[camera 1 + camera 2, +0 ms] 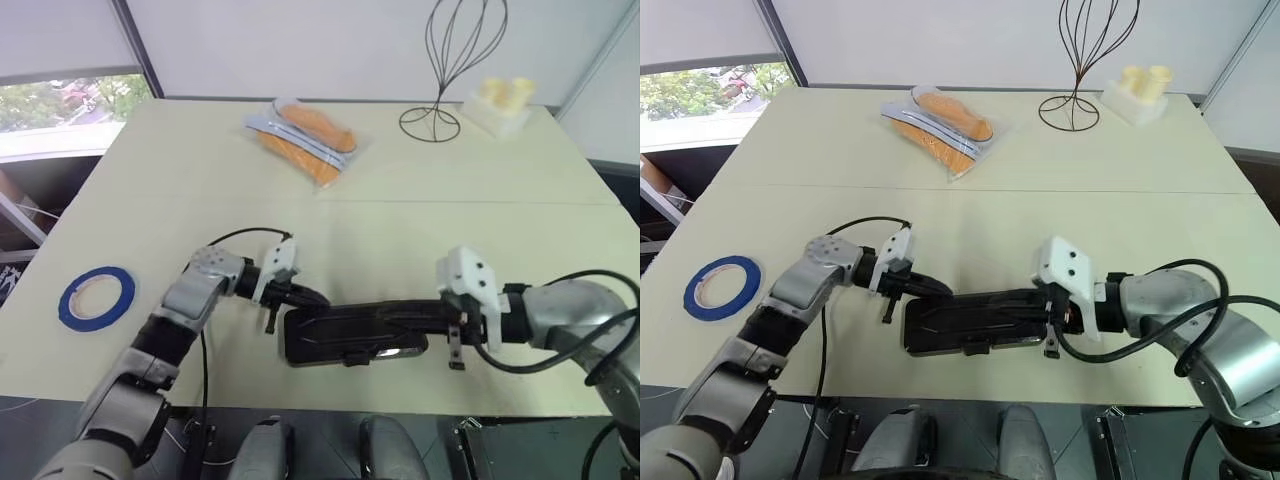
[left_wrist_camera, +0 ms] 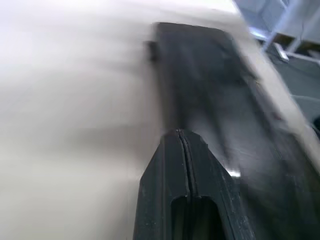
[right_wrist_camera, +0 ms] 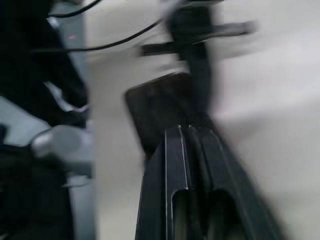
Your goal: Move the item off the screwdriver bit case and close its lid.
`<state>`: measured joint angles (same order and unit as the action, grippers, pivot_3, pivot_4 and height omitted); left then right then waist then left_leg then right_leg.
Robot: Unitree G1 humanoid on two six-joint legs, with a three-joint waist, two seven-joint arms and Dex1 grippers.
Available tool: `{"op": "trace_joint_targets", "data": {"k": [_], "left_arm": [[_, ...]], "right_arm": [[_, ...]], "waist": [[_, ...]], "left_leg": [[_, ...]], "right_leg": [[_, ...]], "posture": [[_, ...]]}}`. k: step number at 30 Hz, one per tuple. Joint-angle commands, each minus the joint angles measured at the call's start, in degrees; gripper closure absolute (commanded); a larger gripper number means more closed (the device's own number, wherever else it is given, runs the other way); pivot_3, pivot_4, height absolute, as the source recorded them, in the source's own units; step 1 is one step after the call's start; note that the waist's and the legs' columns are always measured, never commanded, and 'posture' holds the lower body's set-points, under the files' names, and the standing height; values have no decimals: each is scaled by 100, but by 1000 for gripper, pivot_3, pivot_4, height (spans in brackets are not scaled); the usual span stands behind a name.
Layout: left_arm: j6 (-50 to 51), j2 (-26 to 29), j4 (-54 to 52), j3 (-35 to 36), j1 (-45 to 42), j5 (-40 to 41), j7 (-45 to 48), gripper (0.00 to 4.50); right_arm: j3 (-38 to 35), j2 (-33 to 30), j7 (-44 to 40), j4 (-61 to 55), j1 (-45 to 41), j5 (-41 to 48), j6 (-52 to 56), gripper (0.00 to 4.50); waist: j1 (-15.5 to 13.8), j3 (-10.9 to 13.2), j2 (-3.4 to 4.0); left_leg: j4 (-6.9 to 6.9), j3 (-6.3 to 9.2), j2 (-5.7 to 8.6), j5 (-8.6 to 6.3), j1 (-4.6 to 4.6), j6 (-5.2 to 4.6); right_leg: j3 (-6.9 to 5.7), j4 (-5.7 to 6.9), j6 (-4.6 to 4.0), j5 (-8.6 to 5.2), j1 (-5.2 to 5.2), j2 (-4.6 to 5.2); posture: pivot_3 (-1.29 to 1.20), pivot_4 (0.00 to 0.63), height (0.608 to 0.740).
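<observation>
The screwdriver bit case (image 1: 975,322) lies flat near the front edge of the table (image 1: 420,230), between the two arms, and nothing rests on top of it, so the clearing step looks done and the work in hand is the lid (image 1: 350,330). From the head views the case reads as one low dark slab with a small tab at its front edge; the lid seems to be folded down over it, though I cannot tell whether it is latched.

The left gripper (image 1: 300,297) sits at the case's left end with its fingers pressed together, empty, tips at or just beside the corner. The right gripper (image 1: 1025,308) reaches over the case from the right, its fingers likewise pressed together with nothing between them (the wrist views show each pair of fingers closed to a thin seam above the dark case).

The next move, as I judge it, calls for a firm push down on the lid near the latch tab while the left gripper steadies the case against sliding.

The blue tape roll (image 1: 96,297) and the clear bag of orange things (image 1: 302,140) lie well apart from all this.
</observation>
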<state>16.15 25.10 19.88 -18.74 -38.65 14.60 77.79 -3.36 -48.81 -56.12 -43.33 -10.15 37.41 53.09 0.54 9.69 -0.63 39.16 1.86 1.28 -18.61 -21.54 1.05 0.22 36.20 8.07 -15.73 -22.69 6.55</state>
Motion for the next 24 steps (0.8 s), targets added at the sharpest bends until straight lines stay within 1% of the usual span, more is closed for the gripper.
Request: {"op": "trace_joint_targets", "data": {"k": [1, 6, 12, 17, 24], "left_arm": [[-71, -107, 259, 140, -354, -68, -47, 4500], [-422, -395, 874, 3, -607, -354, -150, 4500], [-646, -627, 1142, -76, -618, -580, -155, 4500], [-661, -797, 1137, -73, -595, -669, -149, 4500], [-618, -881, 973, -156, -420, -720, -48, 4500]], "right_arm": [[350, -74, 8, -79, 46, -96, -270, 4441], [1231, -28, 70, 240, 148, -644, -653, 4441], [1716, 9, 120, 517, 271, -1002, -961, 4441], [1935, 76, 288, 678, 310, -1309, -1122, 4441], [1986, 128, 612, 658, 435, -1649, -1226, 4441]], "waist": [[12, 5, -5], [11, 7, -9], [4, 10, -14], [4, 11, -14], [7, 10, -14]], "left_leg": [[0, 0, 0, 0, -2, 0], [-1, -3, 1, -2, -4, -3], [0, -3, 1, -1, -9, -2], [0, -3, 1, -1, -11, -2], [0, -2, 0, -1, -10, -2]], "right_leg": [[0, 0, 0, 0, -3, 0], [-1, 0, 1, 0, -6, 0], [-1, -1, 1, 0, -10, 0], [-2, -2, 1, 0, -11, 0], [-2, -1, 1, 0, -11, 0]], "posture": [[0, 150, 740], [0, 150, 740], [0, 150, 740], [0, 150, 740], [0, 150, 740]]}}
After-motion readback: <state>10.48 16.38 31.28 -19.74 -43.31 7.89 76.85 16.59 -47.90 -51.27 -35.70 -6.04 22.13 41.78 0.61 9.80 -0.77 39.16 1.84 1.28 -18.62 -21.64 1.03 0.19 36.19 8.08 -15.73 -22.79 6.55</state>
